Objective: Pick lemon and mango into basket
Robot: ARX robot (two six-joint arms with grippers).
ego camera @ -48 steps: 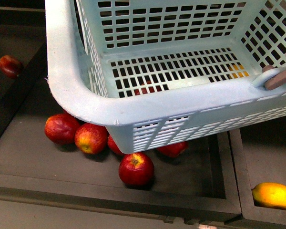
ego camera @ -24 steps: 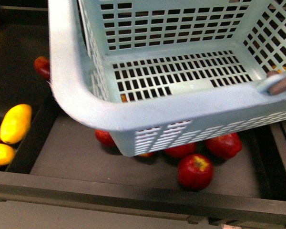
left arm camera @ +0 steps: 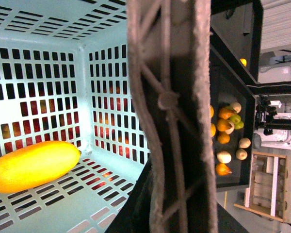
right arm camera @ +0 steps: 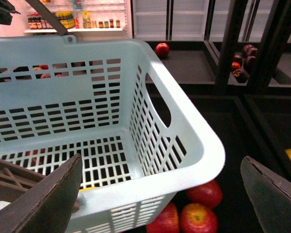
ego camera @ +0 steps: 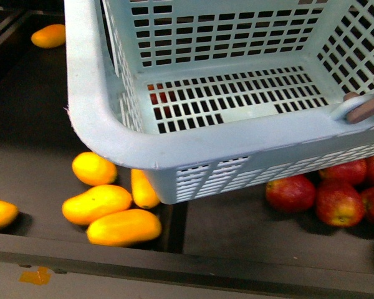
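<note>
Right gripper (right arm camera: pixel 160 160): we read it as fully open. Its two dark fingers (right arm camera: pixel 48 204) stand well apart at either side of the right wrist view, and nothing is held between them. A corner of the basket (right arm camera: pixel 194 145) lies beyond the gap.

Left gripper: we cannot distinguish its fingers in the left wrist view. A brownish-mauve hoop handle (left arm camera: pixel 169 102) runs across that view close to the camera. We cannot tell whether the jaws are closed on it.

Basket: pale blue, with slotted walls and floor. It fills the upper part of the front view, above two dark bins, and its near corner overlaps the fruit in them.

Mango (left arm camera: pixel 34 165): it lies on its side on the basket floor, near a corner and close to a slotted wall.

Left bin (ego camera: pixel 31 124): elongated yellow fruits (ego camera: pixel 104 204) lie side by side near the front edge, one of them partly hidden under the basket corner. Just behind them lies the fruit we take for the lemon (ego camera: pixel 95 168). It is shorter and plumper than its neighbours, but we cannot confirm the identification. It is outside the basket.

Right bin (ego camera: pixel 237 230): red apples (ego camera: pixel 336 202) sit clustered and touching beside the basket's near wall. A dark divider (ego camera: pixel 174 218) separates the two bins.
</note>
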